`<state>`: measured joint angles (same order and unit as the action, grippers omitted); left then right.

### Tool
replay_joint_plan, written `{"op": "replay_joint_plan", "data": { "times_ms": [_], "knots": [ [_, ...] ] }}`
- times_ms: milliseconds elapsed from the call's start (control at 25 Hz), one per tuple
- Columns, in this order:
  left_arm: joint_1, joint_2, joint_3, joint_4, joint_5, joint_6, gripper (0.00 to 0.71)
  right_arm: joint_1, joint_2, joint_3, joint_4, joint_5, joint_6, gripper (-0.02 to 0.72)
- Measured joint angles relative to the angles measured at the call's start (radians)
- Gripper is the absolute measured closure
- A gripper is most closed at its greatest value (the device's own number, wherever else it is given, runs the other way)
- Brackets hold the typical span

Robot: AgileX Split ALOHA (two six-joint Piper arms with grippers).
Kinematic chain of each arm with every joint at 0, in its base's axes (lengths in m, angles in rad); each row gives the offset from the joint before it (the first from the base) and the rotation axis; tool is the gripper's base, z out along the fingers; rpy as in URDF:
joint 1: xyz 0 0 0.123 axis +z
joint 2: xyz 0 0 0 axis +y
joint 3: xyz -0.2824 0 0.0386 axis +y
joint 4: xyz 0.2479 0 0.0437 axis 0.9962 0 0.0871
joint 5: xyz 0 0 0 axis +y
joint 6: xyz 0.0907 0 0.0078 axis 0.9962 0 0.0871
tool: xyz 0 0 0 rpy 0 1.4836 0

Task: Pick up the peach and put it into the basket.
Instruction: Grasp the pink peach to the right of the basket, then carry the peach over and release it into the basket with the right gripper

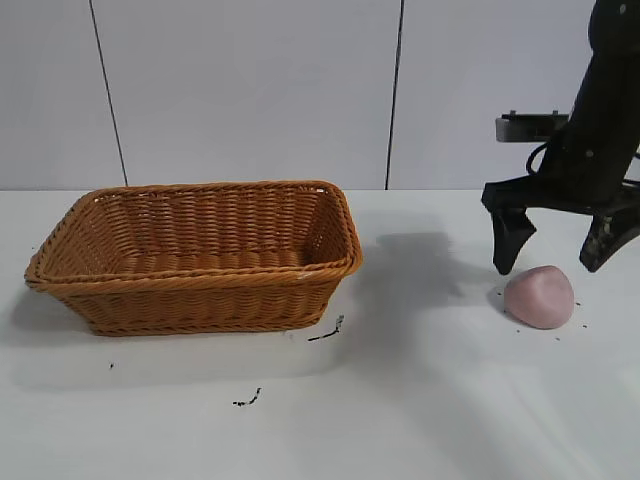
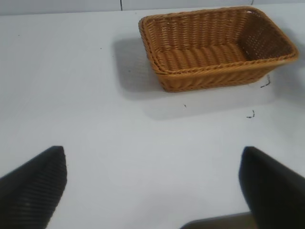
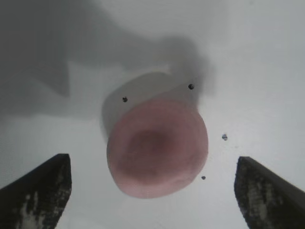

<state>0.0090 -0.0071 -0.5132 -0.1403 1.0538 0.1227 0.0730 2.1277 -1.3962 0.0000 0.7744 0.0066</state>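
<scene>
The pale-pink peach [image 1: 540, 296] lies on the white table at the right. In the right wrist view it [image 3: 157, 148] sits between and just ahead of my fingers. My right gripper [image 1: 556, 262] hangs open just above and behind the peach, one finger on each side, not touching it. The orange-brown wicker basket [image 1: 200, 254] stands at the left and is empty; it also shows in the left wrist view [image 2: 217, 47]. My left gripper [image 2: 152, 183] is open and empty over bare table, well away from the basket, and is out of the exterior view.
Small black marks [image 1: 327, 331] lie on the table in front of the basket's right corner. A grey panelled wall [image 1: 250, 90] stands behind the table. A dark bracket [image 1: 530, 126] is mounted behind the right arm.
</scene>
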Motion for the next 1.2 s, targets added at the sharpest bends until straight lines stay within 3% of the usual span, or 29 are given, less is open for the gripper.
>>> {"op": "replay_joint_plan", "data": {
  "times_ms": [40,200,280,400,640,760,1200],
  "knots": [
    [0.000,0.000,0.000,0.000,0.000,0.000,0.016,0.000,0.001,0.000,0.000,0.000,0.000,0.204],
    [0.000,0.000,0.000,0.000,0.000,0.000,0.016,0.000,-0.011,-0.001,0.000,0.003,0.000,0.643],
    [0.000,0.000,0.000,0.000,0.000,0.000,0.016,0.000,-0.035,-0.006,0.000,0.006,0.000,0.714],
    [0.000,0.000,0.000,0.000,0.000,0.000,0.016,0.000,-0.077,-0.049,0.000,0.054,0.000,0.715],
    [0.000,0.000,0.000,0.000,0.000,0.000,0.016,0.004,-0.151,-0.290,0.000,0.262,0.000,0.715],
    [0.000,0.000,0.000,0.000,0.000,0.000,0.016,0.033,-0.154,-0.409,0.000,0.325,0.000,0.715],
    [0.000,0.000,0.000,0.000,0.000,0.000,0.016,0.332,-0.098,-0.663,0.005,0.343,0.000,0.715]
  ]
}}
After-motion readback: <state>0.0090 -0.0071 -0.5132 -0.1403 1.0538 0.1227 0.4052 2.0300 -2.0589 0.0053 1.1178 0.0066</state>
